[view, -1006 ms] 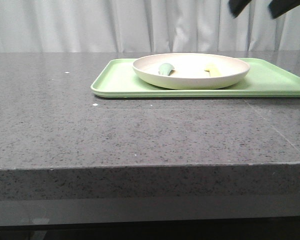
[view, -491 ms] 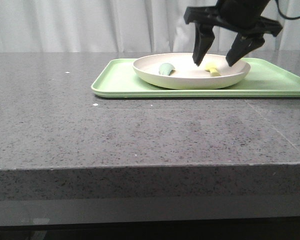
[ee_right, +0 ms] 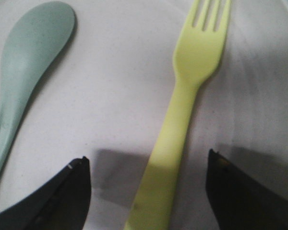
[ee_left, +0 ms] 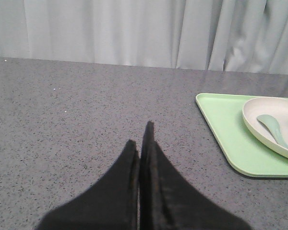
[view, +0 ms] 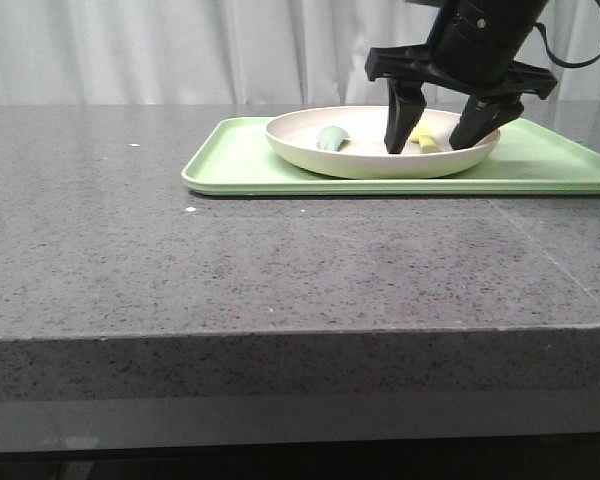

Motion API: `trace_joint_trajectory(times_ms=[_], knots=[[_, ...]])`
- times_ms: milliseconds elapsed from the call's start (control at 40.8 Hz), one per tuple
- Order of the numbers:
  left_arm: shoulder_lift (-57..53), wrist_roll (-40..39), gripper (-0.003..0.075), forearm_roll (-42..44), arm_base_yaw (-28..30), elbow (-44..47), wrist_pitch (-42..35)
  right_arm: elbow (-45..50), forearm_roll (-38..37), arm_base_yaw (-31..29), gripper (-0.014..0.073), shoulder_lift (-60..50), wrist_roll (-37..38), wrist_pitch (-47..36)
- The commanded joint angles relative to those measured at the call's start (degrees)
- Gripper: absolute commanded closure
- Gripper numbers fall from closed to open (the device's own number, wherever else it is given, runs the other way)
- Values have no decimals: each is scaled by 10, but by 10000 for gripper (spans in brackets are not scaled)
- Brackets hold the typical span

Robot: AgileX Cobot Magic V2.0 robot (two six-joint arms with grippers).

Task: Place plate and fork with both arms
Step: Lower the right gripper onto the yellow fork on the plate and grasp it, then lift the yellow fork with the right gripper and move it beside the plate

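The green tray (view: 540, 165) sits toward the table's (view: 230, 270) far right edge, carrying the plate (view: 310, 152). Inside lie the fork (ee_right: 187, 115) and a grey-green spoon (ee_right: 26, 67). The right gripper (view: 440, 142) straddles the fork handle, jaws wide; it should close squarely across the handle, clear of the spoon. The left gripper (ee_left: 143, 143) is pressed together, empty, over bare table well toward the left edge.

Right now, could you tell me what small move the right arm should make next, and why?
Probably close the right gripper on the fork: its open fingers straddle the handle, low inside the plate, and nothing is gripped yet.
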Motion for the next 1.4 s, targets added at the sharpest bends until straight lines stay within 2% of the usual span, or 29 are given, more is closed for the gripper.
trace_joint_trajectory(times_ms=[0,123,196,270,368,441,540,957,1373], knots=[[2,1,738,2,-4,-15,-50,-22,-12,-1,62,-26,0,-20],[2,1,738,2,-4,-15,-50,-22,-13,-1,64,-25,0,-14],[2,1,738,2,-4,-15,-50,-22,-13,-1,106,-25,0,-12],[2,1,738,2,-4,-15,-50,-22,-13,-1,209,-25,0,-9],[2,1,738,2,-4,-15,-50,-22,-13,-1,389,-25,0,-8],[2,1,738,2,-4,-15,-50,-22,-13,-1,481,-25,0,-7],[2,1,738,2,-4,-15,-50,-22,-13,-1,545,-25,0,-7],[2,1,738,2,-4,-15,-50,-24,-13,-1,557,-33,0,-7],[2,1,738,2,-4,-15,-50,-24,-13,-5,557,-107,0,-25]])
